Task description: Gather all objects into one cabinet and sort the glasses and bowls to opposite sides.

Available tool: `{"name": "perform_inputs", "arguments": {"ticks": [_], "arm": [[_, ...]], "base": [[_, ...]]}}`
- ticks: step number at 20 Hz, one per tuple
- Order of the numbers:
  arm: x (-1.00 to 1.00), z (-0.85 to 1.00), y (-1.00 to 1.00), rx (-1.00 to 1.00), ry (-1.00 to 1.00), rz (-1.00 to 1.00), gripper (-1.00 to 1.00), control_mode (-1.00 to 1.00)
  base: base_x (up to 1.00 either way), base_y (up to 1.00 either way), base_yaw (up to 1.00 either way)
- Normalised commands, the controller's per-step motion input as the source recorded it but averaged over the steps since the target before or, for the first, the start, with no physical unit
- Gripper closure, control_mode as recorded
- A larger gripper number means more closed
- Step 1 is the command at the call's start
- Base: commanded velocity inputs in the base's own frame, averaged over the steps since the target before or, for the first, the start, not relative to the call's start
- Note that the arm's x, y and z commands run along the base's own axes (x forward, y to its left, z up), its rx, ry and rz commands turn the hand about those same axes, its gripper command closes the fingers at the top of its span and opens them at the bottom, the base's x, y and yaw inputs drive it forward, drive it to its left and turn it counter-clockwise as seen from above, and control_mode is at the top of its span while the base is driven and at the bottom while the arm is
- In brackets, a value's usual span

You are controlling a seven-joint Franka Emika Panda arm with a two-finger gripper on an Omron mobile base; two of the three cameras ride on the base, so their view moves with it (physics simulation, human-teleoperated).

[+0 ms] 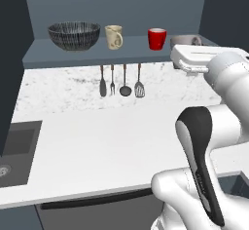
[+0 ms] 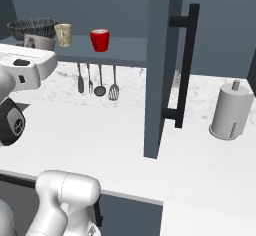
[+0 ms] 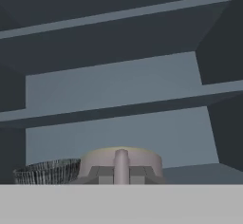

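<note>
Grey-taupe, the mug (image 3: pixel 121 163) is gripped by its handle in the closed tool (image 3: pixel 121 179), with the dark bowl (image 3: pixel 47 172) seen lying off toward the shelf's (image 1: pixel 136 52) left end.

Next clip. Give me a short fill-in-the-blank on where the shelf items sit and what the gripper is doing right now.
1. On the cabinet shelf, the leftmost item is the dark patterned ____.
2. The cream mug stands between the bowl and the ____ mug.
3. The gripper is shut on the ____ mug, at the shelf's right end.
4. Below the shelf, ____ utensils hang on the wall.

Missing words: bowl; red; grey-taupe; four
</note>
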Motion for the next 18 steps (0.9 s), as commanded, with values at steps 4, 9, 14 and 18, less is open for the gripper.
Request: {"name": "perform_inputs", "arguments": {"ticks": [4,9,14,18], "arm": [[1.00,-0.09,-0.69,0.05,-0.05,0.03,1.00,-1.00],[0.47,-0.16,-0.27,-0.02,-0.29,0.07,1.00,-1.00],[0.06,0.00,0.01,-0.03,-0.19,0.00,1.00,-1.00],[0.28,0.01,0.06,0.00,0.01,0.01,1.00,-1.00]], "base": [[0.00,0.00,0.00],[0.00,0.00,0.00],[0.00,0.00,0.00],[0.00,0.00,0.00]]}}
